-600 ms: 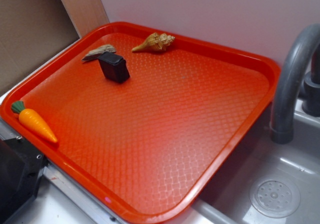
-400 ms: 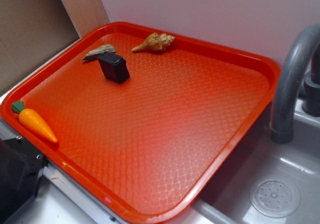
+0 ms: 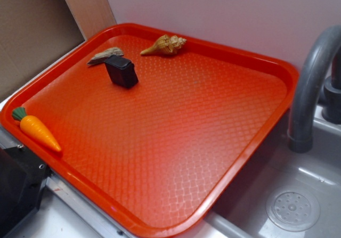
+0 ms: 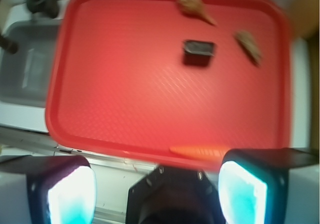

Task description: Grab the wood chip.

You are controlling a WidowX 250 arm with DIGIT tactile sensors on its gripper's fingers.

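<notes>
Lay flat near the red tray's [image 3: 242,158] far left corner: wood chip [image 3: 105,55], just behind the black block [image 3: 121,71], left of the seashell [image 3: 164,44]. Hung well apart, jaws wide open, holding nothing: gripper [image 4: 157,186].

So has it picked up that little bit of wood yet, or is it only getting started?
Only getting started. Nothing looks done: the wood chip lies untouched on the red tray, beside the black block and near the seashell. In hand: the gripper hangs open and empty, well back from the chip, past the tray's near edge by the toy carrot. Left: reaching over, closing on the chip, lifting.
</notes>
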